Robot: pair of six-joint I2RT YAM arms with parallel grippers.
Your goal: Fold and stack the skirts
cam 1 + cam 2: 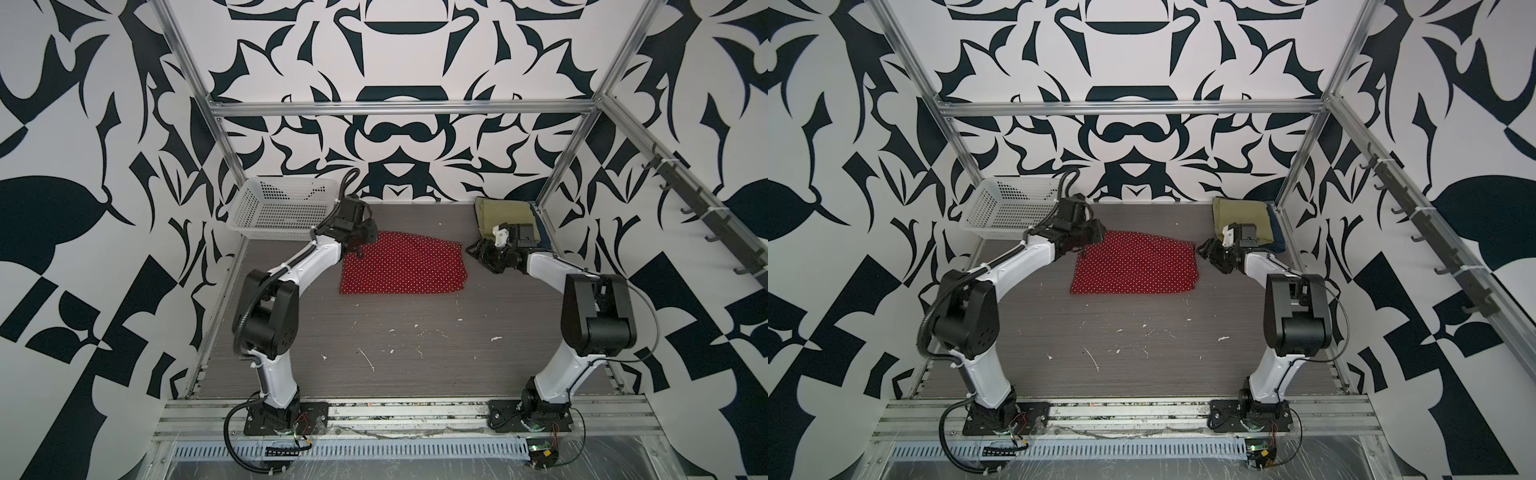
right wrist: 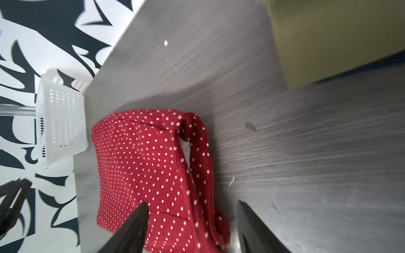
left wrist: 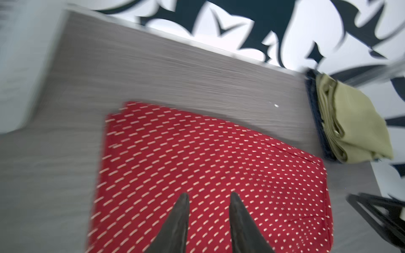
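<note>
Left wrist: folded red dotted skirt [image 3: 208, 164]

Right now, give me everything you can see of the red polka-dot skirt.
The red polka-dot skirt is thin red cloth with small white dots, folded into a flat, roughly four-sided pad. It lies on the grey table, toward the rear middle. Its right edge shows stacked fold layers. The left gripper is open above its far-left corner. The right gripper is open at its right edge. Neither grips it, and nothing lies on it.
</note>
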